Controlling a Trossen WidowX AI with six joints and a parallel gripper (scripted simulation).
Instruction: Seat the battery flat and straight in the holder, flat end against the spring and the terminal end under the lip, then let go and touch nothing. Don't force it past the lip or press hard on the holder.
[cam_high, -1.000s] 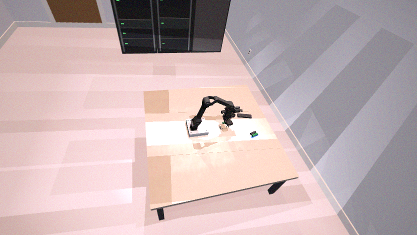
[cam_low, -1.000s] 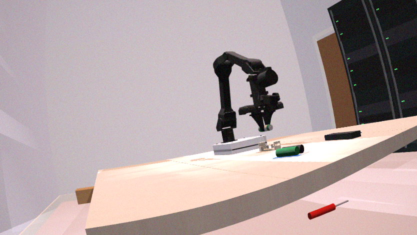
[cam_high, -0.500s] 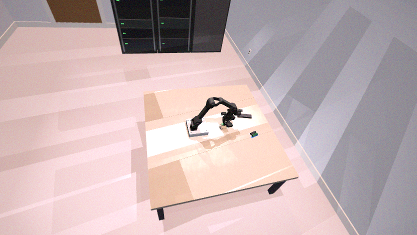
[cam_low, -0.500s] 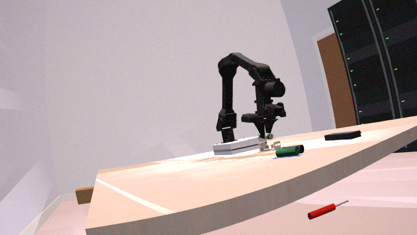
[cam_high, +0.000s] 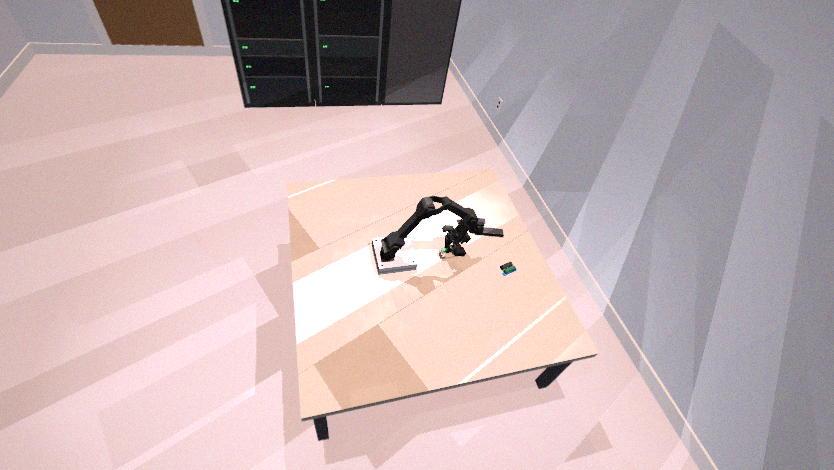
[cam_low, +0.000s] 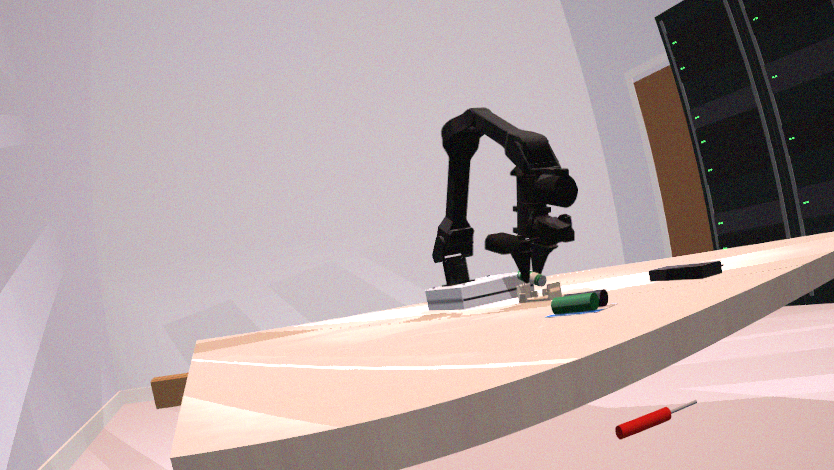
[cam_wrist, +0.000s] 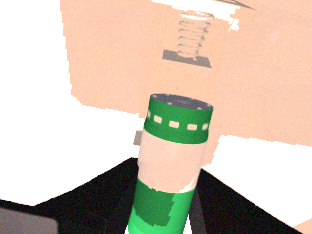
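Observation:
My gripper (cam_low: 532, 276) (cam_wrist: 164, 172) is shut on the battery (cam_low: 540, 280) (cam_wrist: 171, 162), a green cylinder with a pale band, held lying roughly level. The battery's dark flat end points toward the coil spring (cam_wrist: 193, 37) in the wrist view, with a visible gap between them. The holder (cam_low: 527, 294), pale and low with upright end pieces, stands on the table under the gripper. In the exterior view the battery appears just above the holder's left part. The holder's pale body blends into the bright table in the wrist view; the lip and the battery's terminal end cannot be made out.
A green cylinder (cam_high: 510, 269) (cam_low: 574, 303) lies beside a black one (cam_low: 601, 297) on something flat and blue. A black box (cam_high: 493, 232) (cam_low: 685, 271) lies farther off on the table. The arm's white base (cam_high: 398, 266) (cam_low: 446, 299) is near the holder. A red screwdriver (cam_low: 643, 422) shows beyond the table edge.

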